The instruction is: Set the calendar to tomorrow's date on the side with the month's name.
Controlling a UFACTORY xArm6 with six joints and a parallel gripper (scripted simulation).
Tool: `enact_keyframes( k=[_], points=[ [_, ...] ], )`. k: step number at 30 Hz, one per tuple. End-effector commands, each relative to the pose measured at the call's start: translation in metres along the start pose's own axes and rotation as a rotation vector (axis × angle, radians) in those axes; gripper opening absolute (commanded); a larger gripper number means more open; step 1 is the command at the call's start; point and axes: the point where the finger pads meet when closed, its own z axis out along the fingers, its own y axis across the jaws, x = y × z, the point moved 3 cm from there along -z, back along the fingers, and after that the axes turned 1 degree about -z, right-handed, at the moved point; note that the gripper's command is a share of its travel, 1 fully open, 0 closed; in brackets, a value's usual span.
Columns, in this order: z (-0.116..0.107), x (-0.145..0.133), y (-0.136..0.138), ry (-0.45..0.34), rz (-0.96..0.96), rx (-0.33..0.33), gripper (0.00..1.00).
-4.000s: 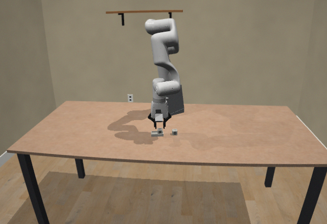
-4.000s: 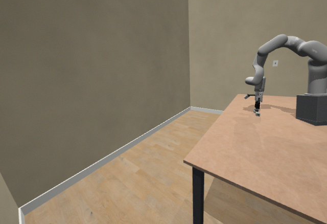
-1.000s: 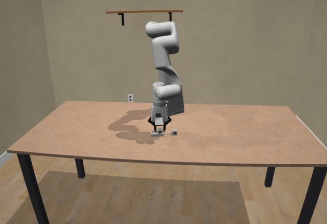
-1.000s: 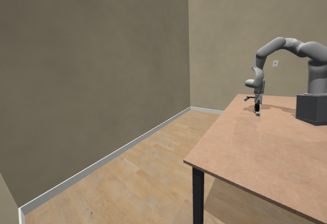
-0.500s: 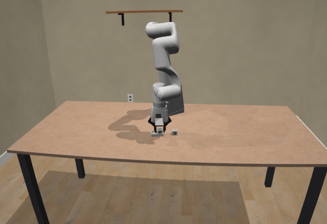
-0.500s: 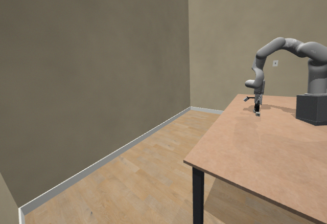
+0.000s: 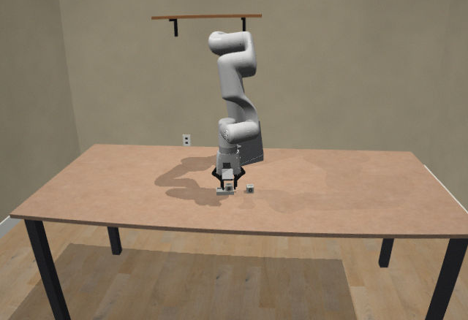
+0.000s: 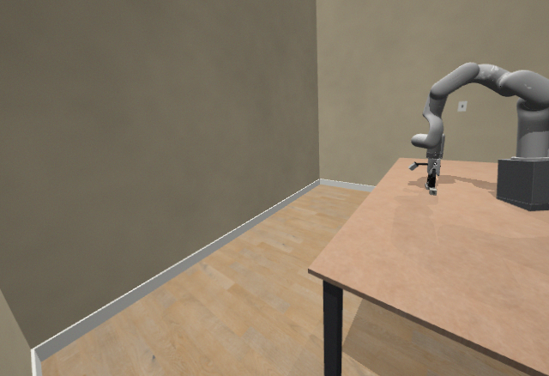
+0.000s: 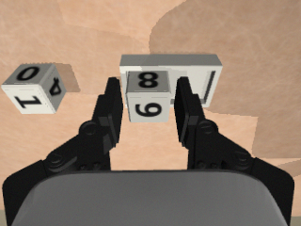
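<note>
Wooden bench (image 7: 340,196) carries the white tray (image 9: 207,63). End effector (image 9: 149,107) hangs over the tray with fingers apart, flanking without touching 1 cube (image 9: 148,96) showing 8 and 9. Second cube (image 9: 33,88) lies on the bench beside the tray, showing 0, 1, 4.

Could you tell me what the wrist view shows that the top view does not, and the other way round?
Only the wrist view shows the digits: 8 and 9 on the cube in the tray, and 0, 1 and 4 on the loose cube. It also shows gaps between the fingers and the cube. Only the top view shows the whole arm, the wall shelf and the table's legs. Both show the open gripper straddling the tray cube, with the other cube on the table.
</note>
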Motion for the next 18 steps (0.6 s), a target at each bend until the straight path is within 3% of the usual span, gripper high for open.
enact_keyframes(
  k=[1, 11, 12, 18],
  points=[
    [-0.0007, 0.0011, 0.0001, 0.002, 0.0, 0.0, 0.47],
    [-0.0007, 0.0011, 0.0001, 0.002, 0.0, 0.0, 0.47],
    [-0.0007, 0.0011, 0.0001, 0.002, 0.0, 0.0, 0.27],
    [-0.0007, 0.0011, 0.0001, 0.002, 0.0, 0.0, 0.27]
  ],
)
